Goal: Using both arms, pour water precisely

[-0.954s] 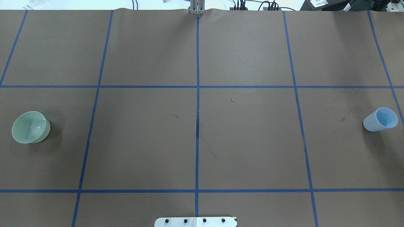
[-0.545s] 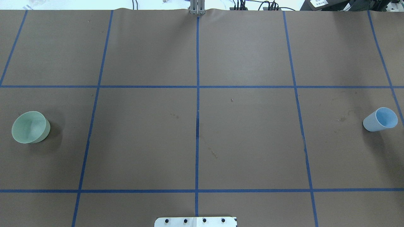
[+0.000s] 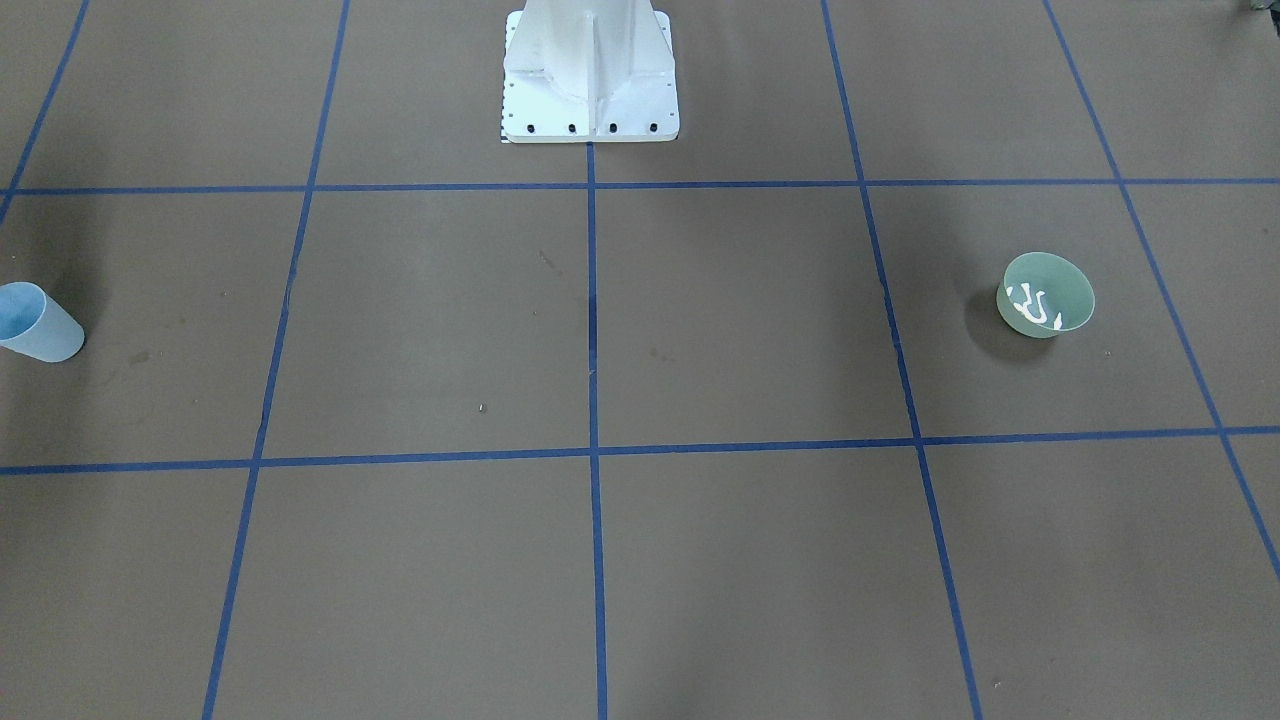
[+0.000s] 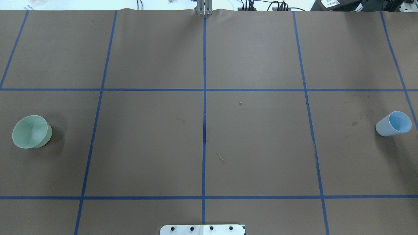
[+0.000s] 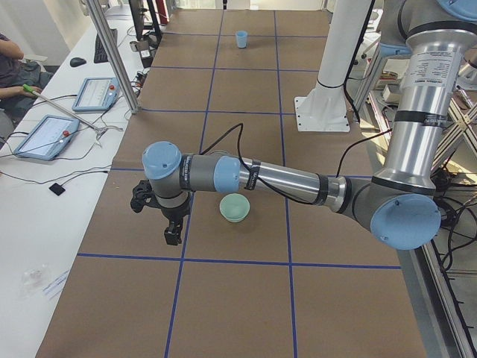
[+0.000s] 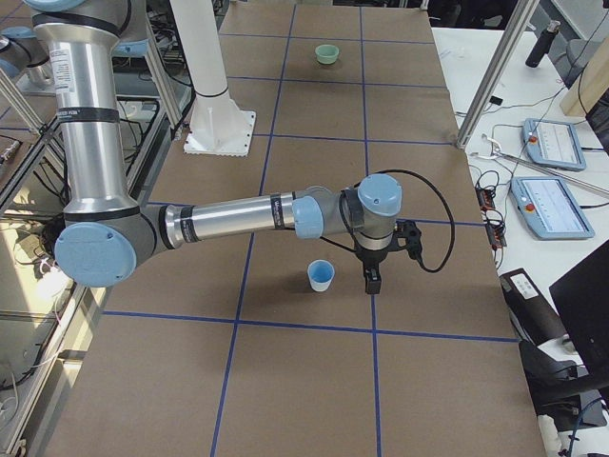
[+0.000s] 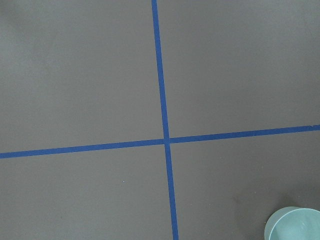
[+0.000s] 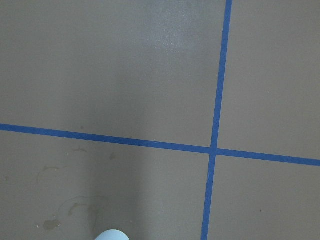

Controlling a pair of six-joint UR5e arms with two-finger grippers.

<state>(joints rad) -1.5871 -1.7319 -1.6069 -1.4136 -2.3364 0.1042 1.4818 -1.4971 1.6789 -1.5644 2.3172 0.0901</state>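
Note:
A pale green bowl [image 4: 32,131] stands on the table's left side; white glints of water [image 3: 1035,305] show inside it. A light blue cup [image 4: 393,124] stands upright at the far right. My left arm [image 5: 283,179] reaches over the bowl [image 5: 235,207]. Its gripper [image 5: 173,231] hangs above the table just past the bowl. My right arm [image 6: 238,219] reaches past the cup [image 6: 322,275]. Its gripper [image 6: 371,281] hangs just beside the cup. I cannot tell whether either gripper is open or shut. The bowl's rim [image 7: 295,225] and the cup's rim [image 8: 111,235] show at the wrist views' bottom edges.
Brown paper with a blue tape grid [image 4: 204,89] covers the table. The white bolted pedestal [image 3: 590,70] stands at the robot's edge. Dried water stains [image 4: 354,122] lie near the cup. Tablets [image 5: 48,134] and an operator are beyond the far edge.
Bowl and cup have not moved. A small white glint inside the bowl one second ago no longer shows in the overhead view.

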